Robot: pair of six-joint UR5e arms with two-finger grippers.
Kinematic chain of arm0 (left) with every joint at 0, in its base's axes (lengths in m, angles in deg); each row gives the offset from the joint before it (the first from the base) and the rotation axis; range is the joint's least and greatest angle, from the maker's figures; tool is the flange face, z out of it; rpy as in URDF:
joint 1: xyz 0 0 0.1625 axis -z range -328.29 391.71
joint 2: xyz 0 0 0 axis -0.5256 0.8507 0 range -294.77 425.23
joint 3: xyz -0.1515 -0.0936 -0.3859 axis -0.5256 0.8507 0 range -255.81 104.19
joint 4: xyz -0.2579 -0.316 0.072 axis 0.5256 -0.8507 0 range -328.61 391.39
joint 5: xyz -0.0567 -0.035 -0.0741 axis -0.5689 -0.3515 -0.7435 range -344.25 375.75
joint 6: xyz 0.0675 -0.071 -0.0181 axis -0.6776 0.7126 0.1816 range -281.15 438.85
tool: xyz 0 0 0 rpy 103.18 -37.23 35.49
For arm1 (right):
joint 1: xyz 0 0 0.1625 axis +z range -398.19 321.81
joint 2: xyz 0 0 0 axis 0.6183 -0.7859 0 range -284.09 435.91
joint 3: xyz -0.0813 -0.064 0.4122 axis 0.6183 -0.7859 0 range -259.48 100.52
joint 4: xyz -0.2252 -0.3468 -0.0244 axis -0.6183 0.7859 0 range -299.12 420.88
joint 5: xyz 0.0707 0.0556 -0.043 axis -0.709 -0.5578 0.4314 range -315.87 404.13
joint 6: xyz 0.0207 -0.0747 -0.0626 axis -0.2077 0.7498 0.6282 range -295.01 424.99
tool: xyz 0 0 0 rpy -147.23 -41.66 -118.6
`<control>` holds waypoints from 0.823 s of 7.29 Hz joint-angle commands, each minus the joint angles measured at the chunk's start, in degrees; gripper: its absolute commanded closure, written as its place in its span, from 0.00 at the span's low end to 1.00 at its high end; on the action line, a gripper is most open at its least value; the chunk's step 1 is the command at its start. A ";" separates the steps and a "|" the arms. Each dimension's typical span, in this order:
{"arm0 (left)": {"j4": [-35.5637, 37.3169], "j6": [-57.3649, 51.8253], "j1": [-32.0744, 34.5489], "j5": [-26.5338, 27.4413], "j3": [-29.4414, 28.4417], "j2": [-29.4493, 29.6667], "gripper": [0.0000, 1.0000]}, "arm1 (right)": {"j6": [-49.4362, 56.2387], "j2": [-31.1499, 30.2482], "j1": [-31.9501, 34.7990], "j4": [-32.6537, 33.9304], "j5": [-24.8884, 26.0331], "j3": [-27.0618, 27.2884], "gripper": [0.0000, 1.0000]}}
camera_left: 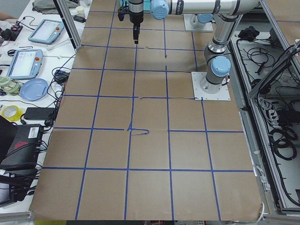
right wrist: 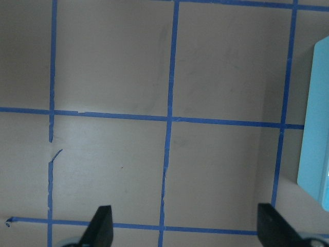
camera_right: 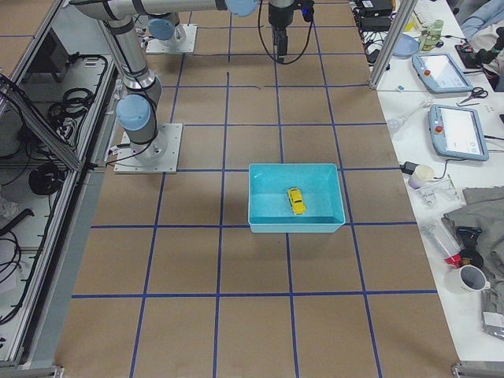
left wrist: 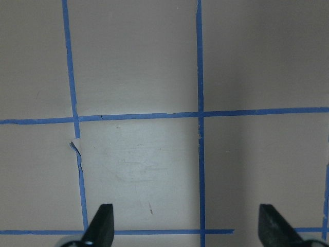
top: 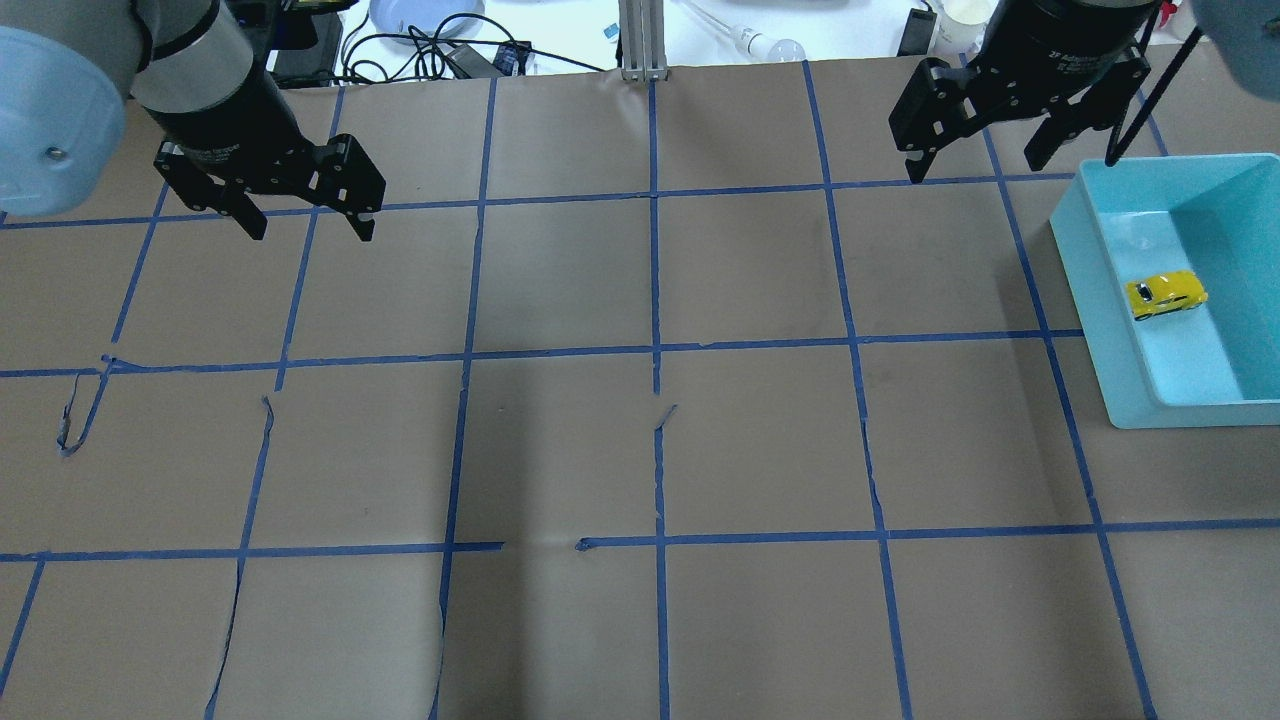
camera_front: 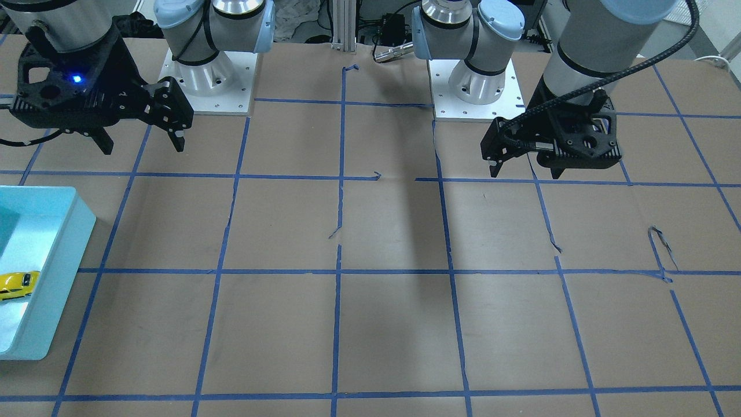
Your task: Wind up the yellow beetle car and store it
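The yellow beetle car lies on the floor of an open teal bin at the table's right side. It also shows in the front view and in the right side view. My right gripper hangs open and empty above the table, beyond the bin's far left corner, apart from it. My left gripper hangs open and empty above the far left of the table. Both wrist views show wide-apart fingertips over bare paper, left and right.
The table is covered in brown paper with a blue tape grid, with a few torn tape ends. The bin's edge shows at the right of the right wrist view. Cables, tablets and cups lie on side benches off the table.
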 commanded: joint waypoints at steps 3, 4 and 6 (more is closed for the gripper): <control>-0.06 -0.02 0.05 -1.22 0.30 -0.94 0.00 | -5.83 0.79 1.83 4.38 -0.36 1.39 0.00; -0.15 -0.02 -0.04 -1.04 0.39 -0.93 0.00 | -5.74 1.23 3.15 6.49 0.33 1.48 0.00; -0.23 -0.02 0.05 -0.78 0.39 -0.93 0.00 | -5.74 1.41 3.78 6.86 0.60 1.66 0.00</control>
